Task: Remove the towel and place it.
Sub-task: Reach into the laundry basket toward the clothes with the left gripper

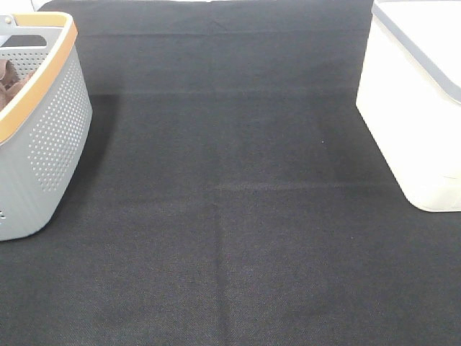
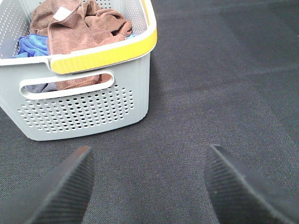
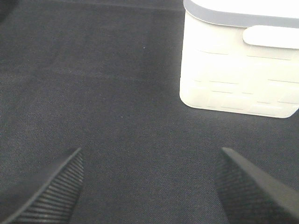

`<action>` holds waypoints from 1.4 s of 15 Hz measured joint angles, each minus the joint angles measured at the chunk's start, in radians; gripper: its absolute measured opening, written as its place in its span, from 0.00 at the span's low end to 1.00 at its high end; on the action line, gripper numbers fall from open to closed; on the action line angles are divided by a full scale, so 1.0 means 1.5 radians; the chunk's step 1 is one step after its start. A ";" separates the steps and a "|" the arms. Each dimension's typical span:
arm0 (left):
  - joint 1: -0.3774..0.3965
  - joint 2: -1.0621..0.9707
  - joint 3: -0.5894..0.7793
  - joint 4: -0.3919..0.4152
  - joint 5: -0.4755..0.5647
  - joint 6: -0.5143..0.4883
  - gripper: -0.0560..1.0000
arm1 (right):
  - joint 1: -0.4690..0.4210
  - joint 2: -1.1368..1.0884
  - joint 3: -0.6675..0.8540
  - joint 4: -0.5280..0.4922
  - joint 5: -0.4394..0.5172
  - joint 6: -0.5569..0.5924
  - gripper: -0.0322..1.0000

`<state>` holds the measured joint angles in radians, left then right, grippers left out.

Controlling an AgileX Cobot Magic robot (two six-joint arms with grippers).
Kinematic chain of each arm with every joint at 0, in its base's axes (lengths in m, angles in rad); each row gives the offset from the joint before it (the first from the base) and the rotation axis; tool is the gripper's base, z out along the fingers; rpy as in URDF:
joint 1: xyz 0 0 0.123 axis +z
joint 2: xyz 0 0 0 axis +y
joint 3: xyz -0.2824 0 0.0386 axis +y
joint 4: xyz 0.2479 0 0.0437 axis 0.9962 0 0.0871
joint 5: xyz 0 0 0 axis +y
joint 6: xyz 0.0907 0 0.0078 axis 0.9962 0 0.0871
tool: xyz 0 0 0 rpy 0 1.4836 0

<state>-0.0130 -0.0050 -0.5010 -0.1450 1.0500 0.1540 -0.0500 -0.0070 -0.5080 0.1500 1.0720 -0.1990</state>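
Observation:
The reddish-brown towel (image 2: 70, 32) lies crumpled in the grey perforated basket (image 2: 84, 112), its small white tag (image 2: 60, 13) facing up. More bunched brown cloth (image 2: 112, 25) lies beside it, and I cannot tell where one ends. In the exterior high view only a scrap of the towel (image 1: 9, 81) shows inside the basket (image 1: 54, 137) at the far left. My left gripper (image 2: 148, 151) is open and empty, over the black mat a short way in front of the basket. My right gripper (image 3: 152, 151) is open and empty, over the mat short of the white bin.
A blue cloth (image 2: 30, 46) lies in the basket beside the towel. The basket has a yellow-orange rim (image 2: 103, 55). A white bin with a grey lid (image 1: 410, 108) stands at the right, also in the right wrist view (image 3: 233, 70). A black mat (image 1: 230, 216) covers the table.

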 joint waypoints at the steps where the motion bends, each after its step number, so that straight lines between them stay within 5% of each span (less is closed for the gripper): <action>1: 0.000 0.000 0.000 0.000 0.000 0.000 0.67 | 0.000 0.000 0.000 0.000 0.000 0.000 0.75; 21: 0.000 0.000 0.000 0.000 0.000 0.000 0.67 | 0.000 0.000 0.000 0.000 0.000 0.000 0.75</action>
<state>-0.0130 -0.0050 -0.5010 -0.1450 1.0500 0.1540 -0.0500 -0.0070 -0.5080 0.1500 1.0720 -0.1990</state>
